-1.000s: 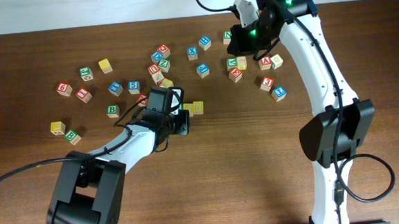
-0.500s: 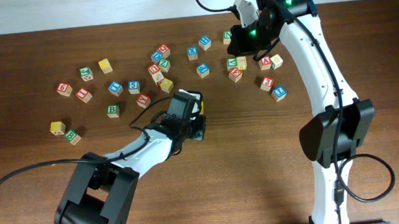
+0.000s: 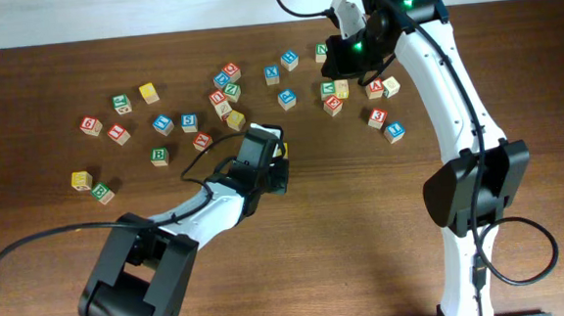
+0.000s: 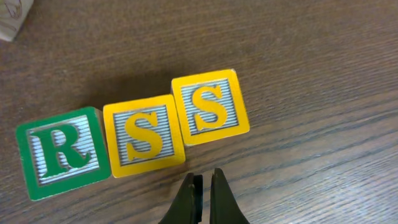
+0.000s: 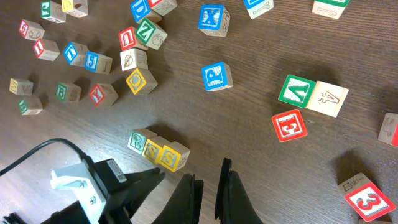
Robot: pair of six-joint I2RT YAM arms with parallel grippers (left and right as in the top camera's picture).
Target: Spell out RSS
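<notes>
In the left wrist view three cubes lie in a touching row: a green-and-white R cube (image 4: 59,152), a yellow S cube (image 4: 143,135) and a second yellow S cube (image 4: 210,107), which sits slightly higher in the frame. My left gripper (image 4: 204,186) is shut and empty, just short of the seam between the two S cubes. In the overhead view my left gripper (image 3: 275,173) hides most of the row; one yellow cube (image 3: 281,150) shows. The right wrist view shows the R cube (image 5: 138,140) and both S cubes (image 5: 153,149) (image 5: 172,156). My right gripper (image 5: 210,180) is shut, empty and high above the table.
Several other letter cubes lie scattered across the far half of the table, including a green B cube (image 3: 159,157), a blue P cube (image 5: 217,76) and a red 3 cube (image 5: 367,200). A yellow letter cube (image 4: 12,15) lies near the row. The left arm's cable (image 3: 32,242) trails at front left.
My left gripper has moved right, from beside the row to over it, and has held still for the last half second. The right arm has not moved.
</notes>
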